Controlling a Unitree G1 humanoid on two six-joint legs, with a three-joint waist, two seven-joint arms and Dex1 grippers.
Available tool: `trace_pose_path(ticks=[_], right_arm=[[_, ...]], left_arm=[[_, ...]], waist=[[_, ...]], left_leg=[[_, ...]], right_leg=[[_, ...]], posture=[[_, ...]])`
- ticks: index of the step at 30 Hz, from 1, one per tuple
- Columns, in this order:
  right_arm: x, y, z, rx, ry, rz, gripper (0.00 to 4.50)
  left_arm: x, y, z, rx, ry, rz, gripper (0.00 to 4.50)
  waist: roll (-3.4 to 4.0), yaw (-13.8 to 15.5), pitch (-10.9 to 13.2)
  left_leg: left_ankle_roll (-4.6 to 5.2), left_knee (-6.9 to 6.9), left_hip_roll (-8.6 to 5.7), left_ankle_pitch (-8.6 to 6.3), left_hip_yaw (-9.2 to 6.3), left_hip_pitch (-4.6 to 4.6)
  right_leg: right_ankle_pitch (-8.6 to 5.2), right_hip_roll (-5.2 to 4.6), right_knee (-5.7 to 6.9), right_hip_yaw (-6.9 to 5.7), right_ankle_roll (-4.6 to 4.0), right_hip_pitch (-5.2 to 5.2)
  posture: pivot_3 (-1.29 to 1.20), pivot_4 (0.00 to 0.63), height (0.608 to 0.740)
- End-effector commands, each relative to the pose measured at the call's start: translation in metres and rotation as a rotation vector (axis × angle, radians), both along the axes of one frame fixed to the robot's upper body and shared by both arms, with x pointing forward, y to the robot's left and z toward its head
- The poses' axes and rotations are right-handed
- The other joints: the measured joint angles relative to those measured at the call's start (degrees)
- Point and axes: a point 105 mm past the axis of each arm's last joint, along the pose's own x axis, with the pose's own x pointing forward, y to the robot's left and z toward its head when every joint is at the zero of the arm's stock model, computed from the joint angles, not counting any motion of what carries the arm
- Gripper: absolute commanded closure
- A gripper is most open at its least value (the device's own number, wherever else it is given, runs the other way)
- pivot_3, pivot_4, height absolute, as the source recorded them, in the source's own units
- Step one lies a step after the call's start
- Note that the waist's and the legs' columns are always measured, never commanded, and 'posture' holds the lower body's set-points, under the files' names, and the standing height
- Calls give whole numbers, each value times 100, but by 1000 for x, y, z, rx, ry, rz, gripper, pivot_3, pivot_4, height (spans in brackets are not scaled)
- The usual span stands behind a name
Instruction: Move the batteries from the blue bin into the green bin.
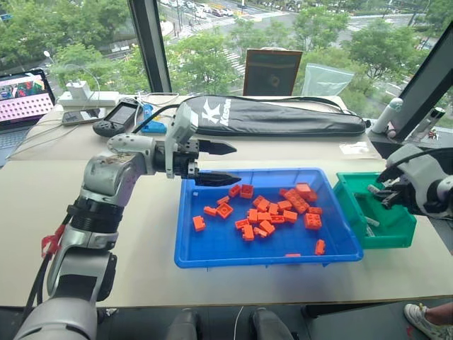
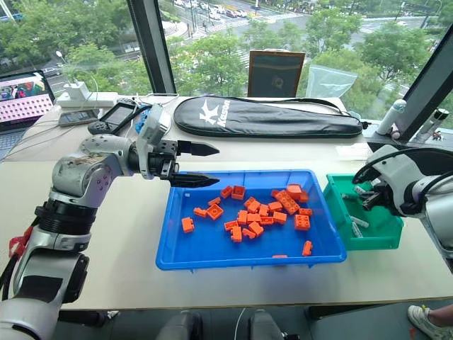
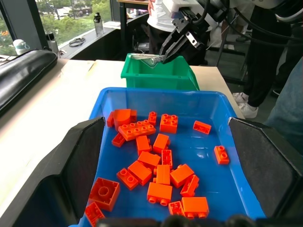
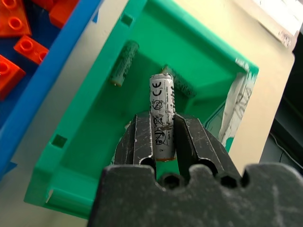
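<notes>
Over green bin (image 4: 199, 61): your right claw (image 4: 163, 137) pinching battery (image 4: 162, 113), long axis along fingers, nose toward bin floor. Left claw (image 1: 225, 163) spread, idle.

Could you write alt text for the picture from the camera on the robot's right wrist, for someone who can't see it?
The right pincer grips a grey battery between its two black fingers, held above the inside of the green bin. At least three more batteries lie in the bin, and a corner of the blue bin with orange bricks shows beside it.
</notes>
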Motion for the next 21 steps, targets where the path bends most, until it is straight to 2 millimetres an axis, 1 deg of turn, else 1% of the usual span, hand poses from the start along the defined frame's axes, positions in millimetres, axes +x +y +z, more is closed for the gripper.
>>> trace_pose_path(ticks=[1, 2, 5, 7, 8, 10, 11, 12, 15, 17, 19, 20, 21], right_arm=[[2, -14, 13, -1, -77, -60, 3727], [2, -16, 10, -1, -71, -62, 3215], [4, -16, 11, 22, -86, -61, 2342], [4, -16, 13, 14, -84, -56, 1588], [5, -14, 18, 31, -100, -47, 1129], [7, -10, 29, 52, -135, -23, 571], [8, -8, 34, 71, -161, -9, 195], [9, -6, 38, 96, -182, 4, 93], [10, -2, 53, 76, -280, 91, 93], [11, 11, 76, 126, -445, 174, 93], [9, 22, 93, 256, -599, 232, 93], [5, 26, 96, 348, -625, 257, 93], [-2, 32, 95, 478, -616, 299, 93]], left_arm=[[1, -3, 13, -2, -75, -3, 0], [2, -3, 13, -3, -80, 6, 0], [16, -2, 13, -2, -109, 102, 0], [21, -2, 14, -6, -110, 134, 0], [24, 0, 15, -12, -114, 155, 0], [26, 3, 18, -24, -130, 180, 0], [27, 4, 19, -27, -134, 185, 0], [26, 5, 19, -28, -140, 190, 0], [28, 15, 20, -26, -164, 237, 0], [33, 26, 25, -61, -181, 299, 0], [37, 37, 31, -109, -187, 363, 0], [39, 45, 33, -135, -198, 408, 0], [41, 53, 34, -150, -217, 455, 0]], waist=[[0, 4, 0], [0, 9, 0], [0, 37, 0], [0, 55, 0], [0, 58, 0], [0, 56, 0], [0, 56, 0], [0, 56, 0], [0, 81, 0], [0, 85, 0], [-1, 75, 1], [-1, 79, 1], [-1, 84, 1]], left_leg=[[0, 0, -2, 0, 0, -1], [0, 0, -2, 0, 0, -1], [0, 0, -2, 0, 1, -3], [0, 0, -3, 0, 1, -2], [0, 0, -3, 0, 0, -2], [0, 0, -3, 0, 1, -2], [0, 0, -2, 0, 1, -2], [0, 0, -2, 0, 1, -2], [0, 0, -2, 0, -1, -3], [0, 0, -2, 0, 0, -2], [0, 0, 0, 0, -1, -2], [0, 0, 0, 0, -5, -1], [0, 0, 1, 0, -8, -1]], right_leg=[[0, -1, -1, 0, 1, 0], [0, -2, -3, 0, 1, 1], [-1, -4, -6, -1, 2, 2], [0, -3, -6, 0, 2, 2], [0, -3, -5, -1, 2, 2], [0, -3, -5, 0, 2, 2], [0, -3, -5, 1, 2, 1], [0, -2, -5, 0, 2, 1], [0, -3, -6, -1, 3, 2], [-1, -3, -7, -2, 3, 2], [0, 0, -7, -2, 4, 4], [0, 1, -6, -3, 4, 6], [1, 1, -5, -5, 5, 7]], posture=[[0, 150, 733], [0, 150, 733], [0, 150, 733], [0, 150, 733], [0, 150, 733], [0, 150, 733], [0, 150, 733], [0, 150, 733], [0, 150, 733], [0, 150, 733], [0, 150, 733], [0, 150, 733], [0, 150, 733]])
